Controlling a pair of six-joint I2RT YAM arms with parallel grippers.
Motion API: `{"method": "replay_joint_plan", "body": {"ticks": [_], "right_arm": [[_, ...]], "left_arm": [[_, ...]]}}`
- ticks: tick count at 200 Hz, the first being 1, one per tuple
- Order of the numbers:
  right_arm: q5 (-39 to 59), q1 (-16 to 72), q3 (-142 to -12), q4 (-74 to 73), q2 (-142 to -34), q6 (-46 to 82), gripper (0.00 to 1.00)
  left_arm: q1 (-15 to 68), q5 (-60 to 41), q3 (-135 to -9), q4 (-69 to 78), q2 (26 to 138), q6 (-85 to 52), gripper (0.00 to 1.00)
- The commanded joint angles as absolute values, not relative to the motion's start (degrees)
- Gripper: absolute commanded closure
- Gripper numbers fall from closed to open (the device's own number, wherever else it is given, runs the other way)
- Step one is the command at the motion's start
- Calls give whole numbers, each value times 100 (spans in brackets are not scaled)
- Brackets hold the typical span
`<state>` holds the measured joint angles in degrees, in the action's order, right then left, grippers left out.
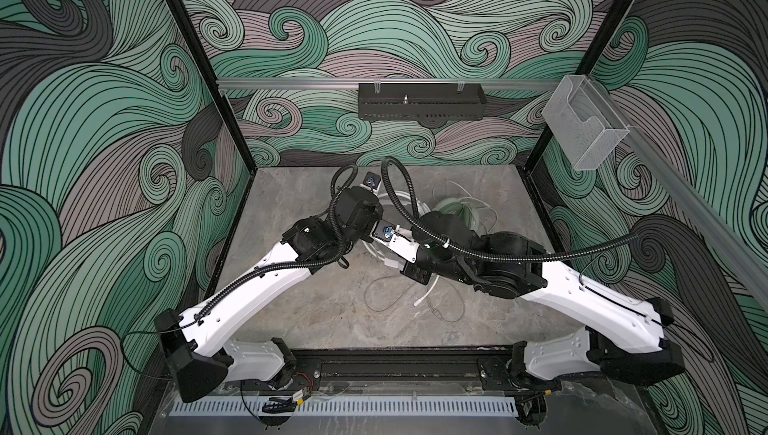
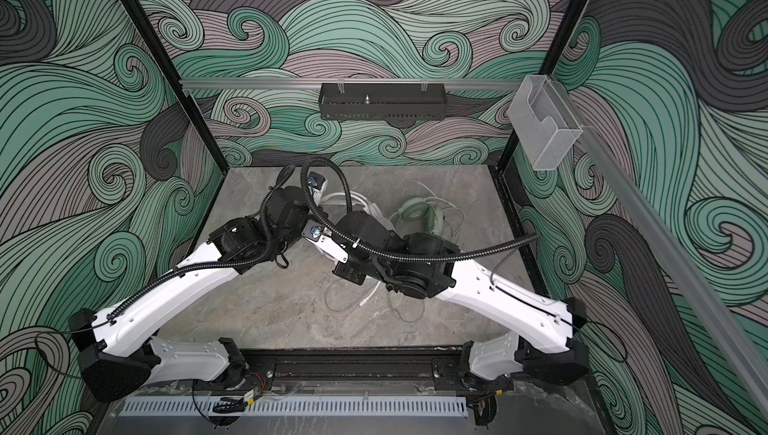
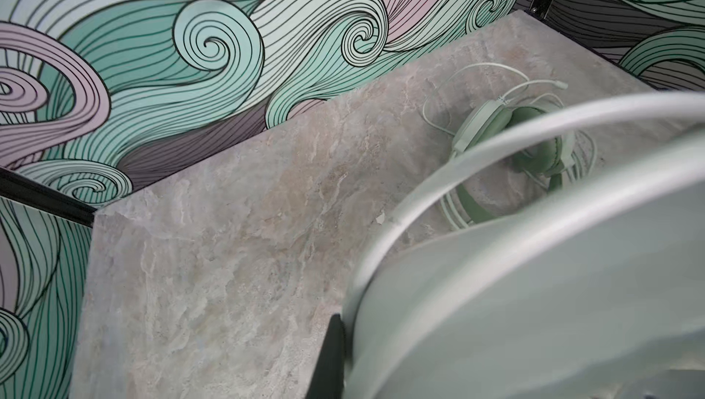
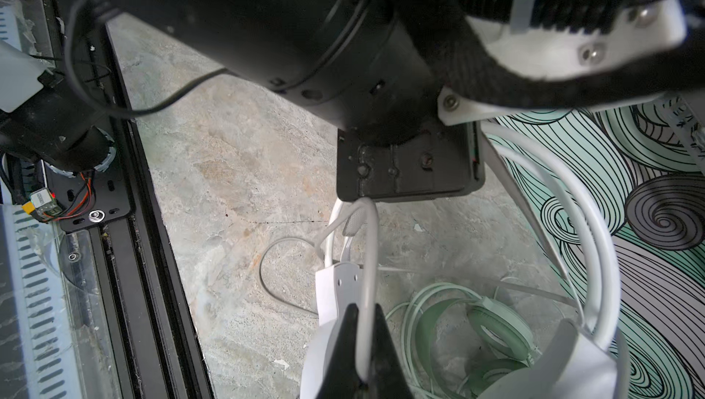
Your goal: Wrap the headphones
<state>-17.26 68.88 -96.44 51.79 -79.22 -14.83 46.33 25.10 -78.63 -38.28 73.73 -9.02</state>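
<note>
The white headphones (image 1: 420, 204) hang over the back middle of the table, mostly under both arms. My left gripper (image 3: 345, 322) is shut on them: one black finger (image 3: 332, 355) presses against the white headband (image 3: 534, 321), which arcs over it. My right gripper (image 4: 365, 313) is shut on the white cable (image 4: 368, 263), which runs up to the left gripper's base. The cable's loose end (image 1: 382, 291) loops over the table toward the front. The mint green headphones (image 1: 455, 212) (image 4: 496, 328) lie just right of the white ones with their cable coiled around them.
The left arm's black wrist (image 4: 305, 34) hangs close over my right gripper. A black tray (image 1: 419, 106) hangs on the back rail and a clear plastic box (image 1: 582, 129) on the right wall. The grey stone table (image 1: 291, 308) ends at a black rail in front.
</note>
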Motion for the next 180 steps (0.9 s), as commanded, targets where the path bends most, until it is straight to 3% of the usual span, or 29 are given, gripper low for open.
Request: {"method": "replay_joint_plan", "body": {"ticks": [1,56,127,180], "right_arm": [[-1882,6917,-9853,5140,-7845,-1504,100],[-2350,6899,-10134,5400,-7738,-1698,100],[-3041,6891,-10415,5748,-7773,-2350,100],[-3548,6891,-10419,5814,-7825,-2980,100]], "left_arm": [[4659,2335,-7950,-3832,7217,-1427,100],[4663,2978,-7544,-3750,6986,-581,100],[4662,2494,-7101,-3590,6483,468,100],[4667,3187,-7107,-3711,6295,682,100]]}}
